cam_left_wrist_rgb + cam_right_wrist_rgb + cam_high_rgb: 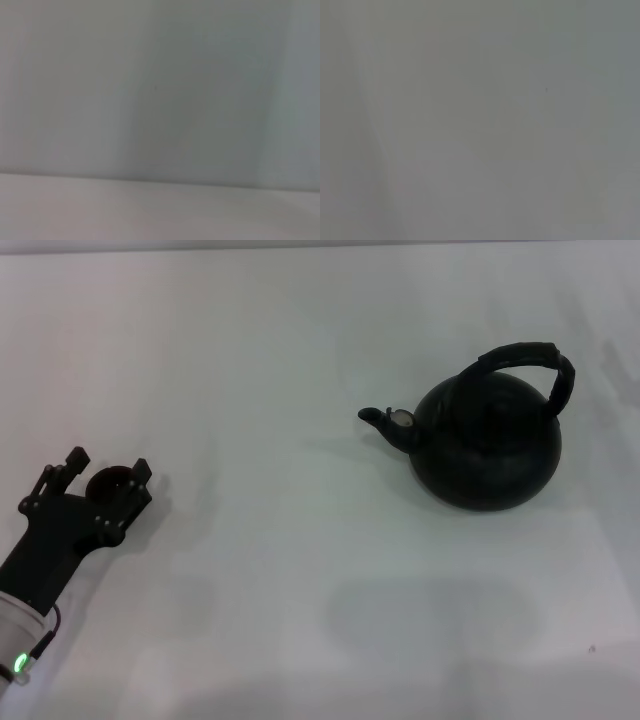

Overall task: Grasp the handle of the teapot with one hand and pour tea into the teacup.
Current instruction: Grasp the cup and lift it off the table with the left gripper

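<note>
Black and matte, the teapot (488, 445) stands upright on the white table (280, 570), handle (530, 360) arched over it, untouched. Well to its spout side, the left gripper (105, 472) sits with jaws spread around the teacup (108, 483). No pour has begun; next, seemingly, a hand must reach that handle. Right gripper unseen.

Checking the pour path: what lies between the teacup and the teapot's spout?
Nothing: in the head view only bare white table separates the teacup, at the left tool, from the teapot.
</note>
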